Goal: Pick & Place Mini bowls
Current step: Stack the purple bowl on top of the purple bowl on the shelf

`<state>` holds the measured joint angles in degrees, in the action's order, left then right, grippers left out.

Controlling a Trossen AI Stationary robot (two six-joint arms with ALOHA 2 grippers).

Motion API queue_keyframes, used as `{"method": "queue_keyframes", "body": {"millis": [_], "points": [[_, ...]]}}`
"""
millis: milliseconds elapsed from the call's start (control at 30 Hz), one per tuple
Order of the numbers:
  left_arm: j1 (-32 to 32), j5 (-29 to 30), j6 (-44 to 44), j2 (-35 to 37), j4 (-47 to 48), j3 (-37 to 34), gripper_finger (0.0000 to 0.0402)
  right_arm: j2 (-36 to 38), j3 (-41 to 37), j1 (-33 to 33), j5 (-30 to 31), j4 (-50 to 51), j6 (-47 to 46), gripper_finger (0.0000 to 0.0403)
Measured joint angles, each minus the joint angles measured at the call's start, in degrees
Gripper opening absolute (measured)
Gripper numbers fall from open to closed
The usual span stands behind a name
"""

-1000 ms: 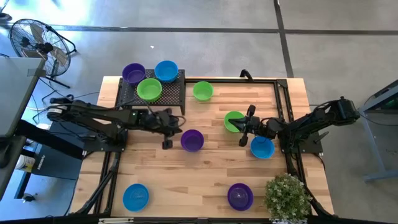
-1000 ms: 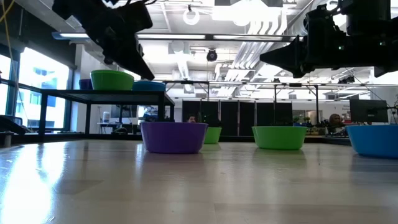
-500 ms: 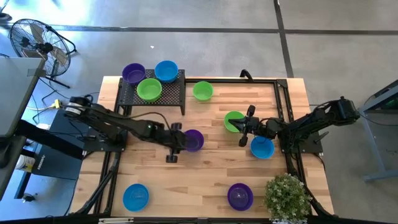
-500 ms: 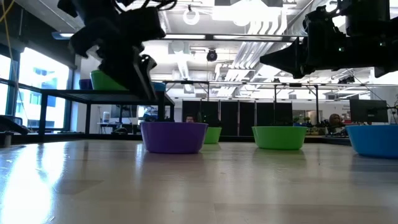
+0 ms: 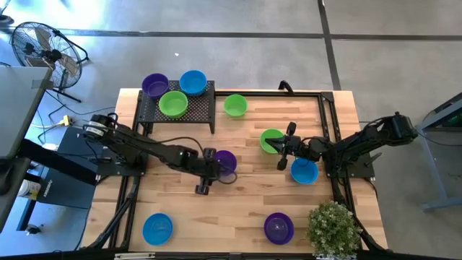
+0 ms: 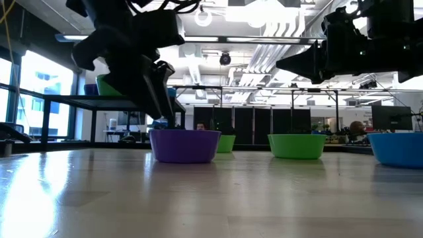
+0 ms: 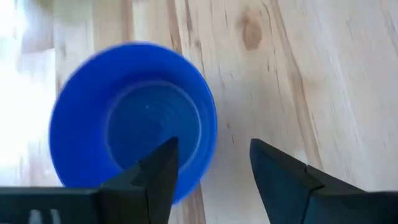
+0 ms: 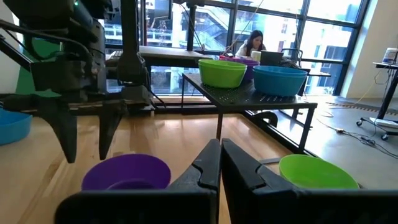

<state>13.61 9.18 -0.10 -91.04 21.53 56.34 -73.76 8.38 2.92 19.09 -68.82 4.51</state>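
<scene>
My left gripper [image 5: 207,171] hangs open, fingers pointing down, just above the left rim of a purple mini bowl [image 5: 228,162] that stands on the table's middle. In the left wrist view one finger [image 7: 158,177] is over the bowl's [image 7: 124,118] inside and the other is outside it. Seen in the low view, the fingertips [image 6: 166,120] stop just short of the rim [image 6: 184,132]. My right gripper [image 5: 286,146] is shut and holds nothing, hovering with its fingers above a green bowl [image 5: 271,139].
A black mesh rack [image 5: 198,108] at the far left carries a purple [image 5: 154,84], a blue [image 5: 193,81] and a green bowl [image 5: 173,104]. Another green bowl [image 5: 235,105] sits beside it. A blue bowl [image 5: 157,228], a purple bowl [image 5: 279,227] and a potted plant [image 5: 333,227] stand near the front edge.
My left gripper has swung from beside the rack toward the table's right and near edge, come down over the middle purple bowl's rim, and opened. The bowls have stayed where they were.
</scene>
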Motion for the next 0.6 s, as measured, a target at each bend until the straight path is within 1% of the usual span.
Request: {"method": "queue_keyframes", "body": {"millis": [133, 267, 367, 500, 600], "points": [[-0.04, 0.15, -0.13, -0.01, -0.13, -0.04, 0.0209, 0.0, 0.0, 0.0, 0.01, 0.04, 0.0, 0.0004], [-0.04, 2.17, -0.15, 0.01, -0.33, -0.04, 0.021, 0.0, 0.0, 0.0, 0.02, 0.33, 0.0, 0.0001], [-0.09, 2.38, 0.14, -0.09, -0.12, -0.09, 0.0211, 0.0, 0.0, 0.0, 0.04, 0.42, 0.0, 0.0002], [-0.46, 3.97, 2.29, -3.49, -0.54, -0.18, 0.021, 0.0, 0.0, 0.0, 0.04, 0.42, 0.0, 0.0001], [-0.55, 5.71, 2.74, -5.63, -0.99, -0.17, 0.0198, 0.0, 0.0, 0.0, 0.04, 0.42, 0.0, 0.0001]]}}
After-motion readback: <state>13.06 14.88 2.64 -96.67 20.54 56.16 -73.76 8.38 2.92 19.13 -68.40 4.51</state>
